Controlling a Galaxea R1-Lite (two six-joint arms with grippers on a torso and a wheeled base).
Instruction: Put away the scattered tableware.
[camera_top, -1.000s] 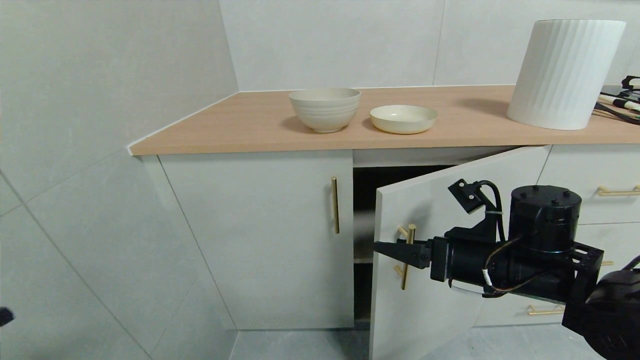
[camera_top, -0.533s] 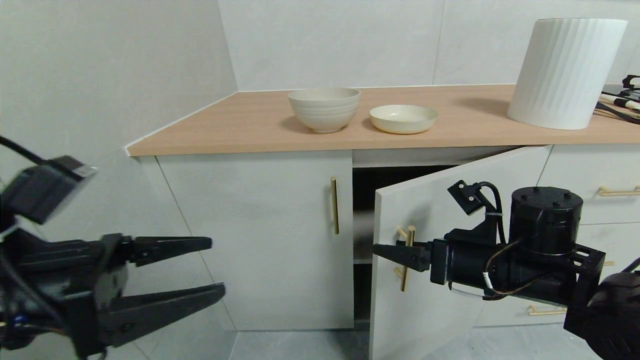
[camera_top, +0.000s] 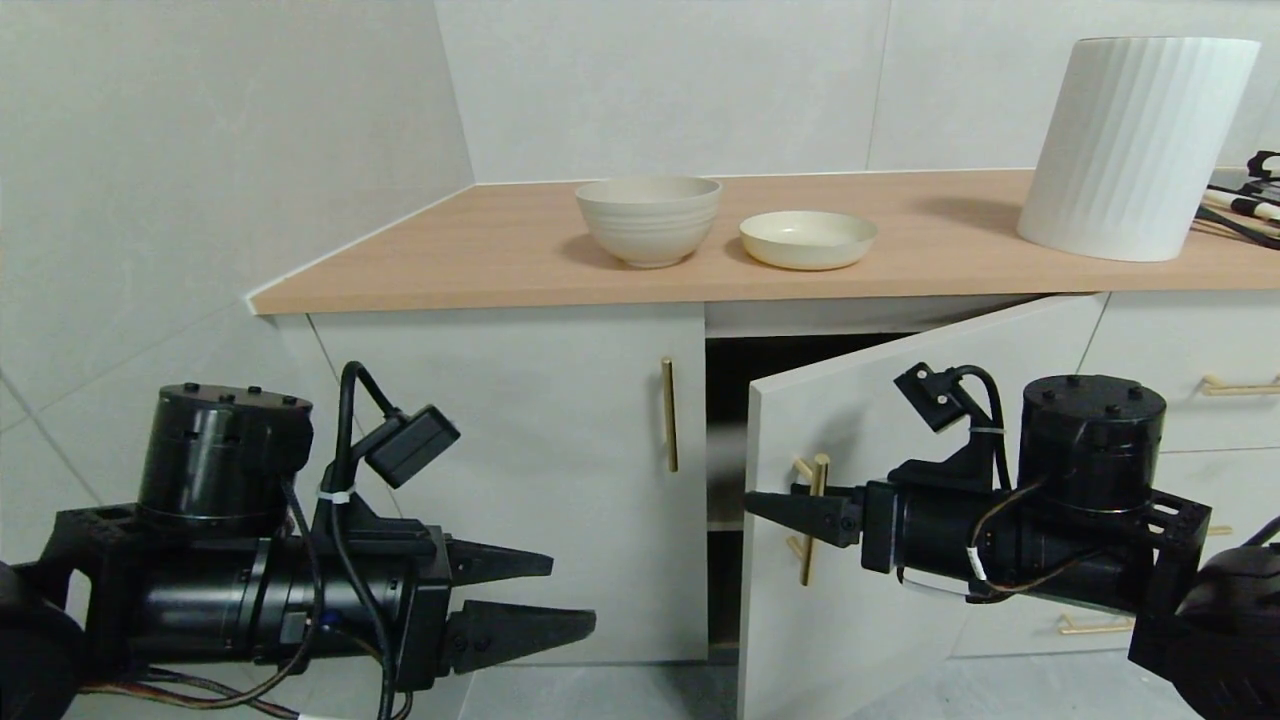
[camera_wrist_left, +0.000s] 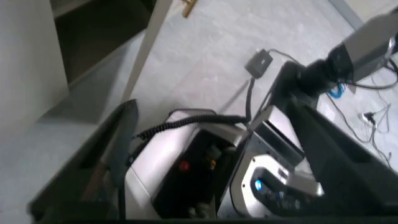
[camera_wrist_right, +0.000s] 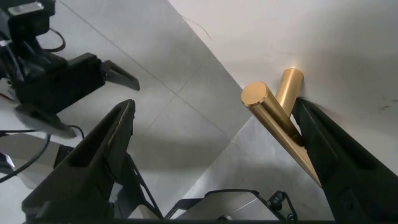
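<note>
Brass handle (camera_top: 811, 520) on the half-open cabinet door (camera_top: 850, 610) stays between the spread fingers of the right claw (camera_top: 765, 502). The left claw (camera_top: 573, 595), also open, has swung into view. The bowl (camera_top: 648, 218) and shallow dish (camera_top: 807, 238) still wait on the bench (camera_top: 450, 262), so stowing looks unstarted.

Bowl (camera_top: 648, 218) and dish (camera_top: 807, 238) on counter (camera_top: 450, 260), right gripper (camera_top: 760, 502) at handle (camera_top: 821, 470) of ajar door (camera_top: 850, 610), left gripper (camera_top: 572, 594) spread.

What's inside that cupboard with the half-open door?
Past the open door only a dark interior and one shelf edge show. Door and shadow hide anything stored there.
</note>
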